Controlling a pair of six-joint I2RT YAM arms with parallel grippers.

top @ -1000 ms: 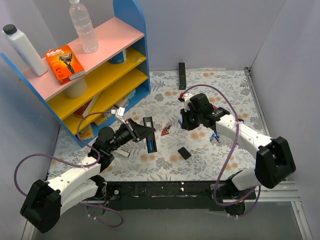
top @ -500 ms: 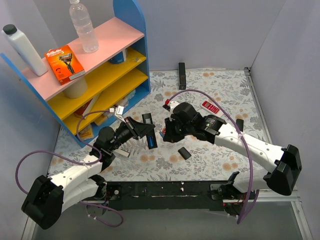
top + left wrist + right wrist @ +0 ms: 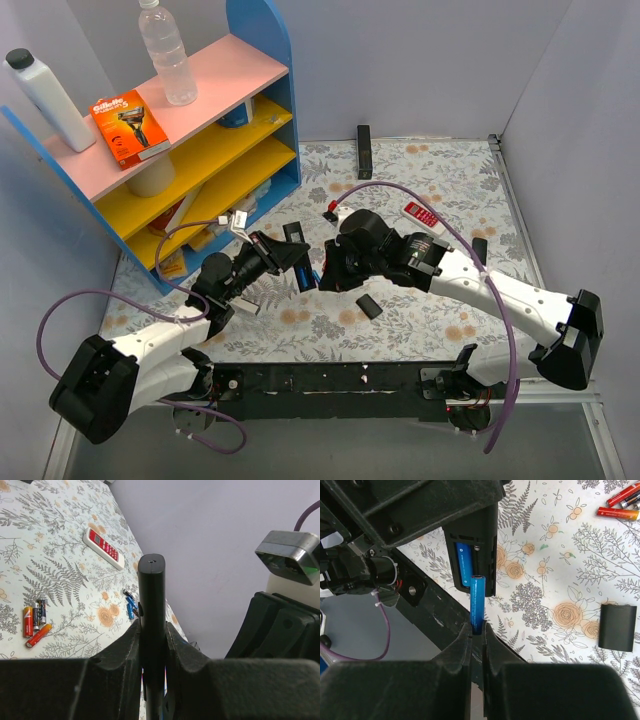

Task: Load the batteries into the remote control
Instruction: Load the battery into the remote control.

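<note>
I'm loading the second cell: my left gripper (image 3: 152, 632) clamps the remote control (image 3: 491, 555), one seated battery (image 3: 462, 562) inside, and my right gripper (image 3: 477, 635) pinches the second battery (image 3: 477, 602), tip below the empty slot (image 3: 480, 562) at twelve o'clock, so next I'd align it and press in.

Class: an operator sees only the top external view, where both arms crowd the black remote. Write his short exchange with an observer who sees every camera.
Operator: Is any cell inside the slim black plastic remote control yet?
Observer: Yes. The right wrist view shows one slim blue cylindrical battery seated in its open back.
Operator: Does the right tool hold anything?
Observer: A second blue battery, pinched at its lower end, with its tip by the empty slot beside the first.
</note>
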